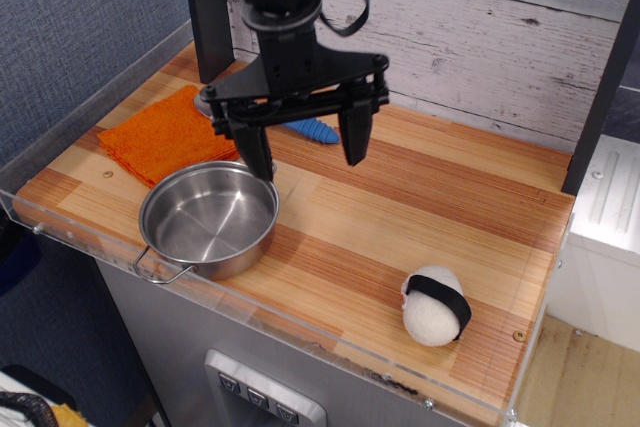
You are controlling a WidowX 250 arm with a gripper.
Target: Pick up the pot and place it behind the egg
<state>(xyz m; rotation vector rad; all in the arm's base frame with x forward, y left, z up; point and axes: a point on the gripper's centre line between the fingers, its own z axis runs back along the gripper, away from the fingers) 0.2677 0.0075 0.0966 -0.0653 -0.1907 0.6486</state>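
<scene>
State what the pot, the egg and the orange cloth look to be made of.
Pot: likely stainless steel, given its polished, mirror-like inside and thin wire handles. Egg: soft white plush by its fuzzy surface, with a black band, probably fabric. Orange cloth: folded textile, apparently with a matte weave.

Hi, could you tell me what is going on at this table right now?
A single robot arm is going for the pot, which sits at the front left of the wooden table. Its gripper is open and hangs by the pot's far rim, one finger close to the rim, holding nothing. The egg lies at the front right, well apart from the pot. An orange cloth and a blue-handled spoon lie at the back left. The pot has not been lifted.
</scene>
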